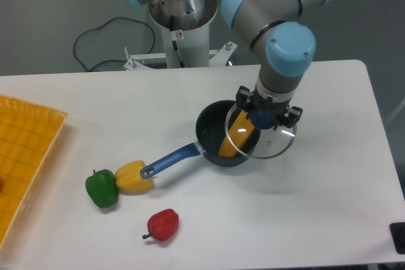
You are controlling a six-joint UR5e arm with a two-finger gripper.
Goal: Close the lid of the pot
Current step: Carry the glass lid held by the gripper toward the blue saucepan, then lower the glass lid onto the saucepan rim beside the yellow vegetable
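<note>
Over the pot's (218, 132) right rim I hold the lid (269, 145), gripper (264, 119) clamped on its knob; the pot's centre lies left, with a yellow vegetable (237, 134) sticking up.

The pot (215, 134) is dark blue-black with a bright blue handle. The lid (266, 140) is clear glass with a thin silver rim and a blue knob. The long vegetable (235, 137) in the pot is orange-yellow. The three peppers are green (102, 188), yellow (133, 177) and red (163, 224). The tray (25, 150) is orange-yellow with a grid pattern. The table (190, 99) is white. The arm (278, 42) is grey with light blue caps, and the gripper (265, 118) is black.
</note>
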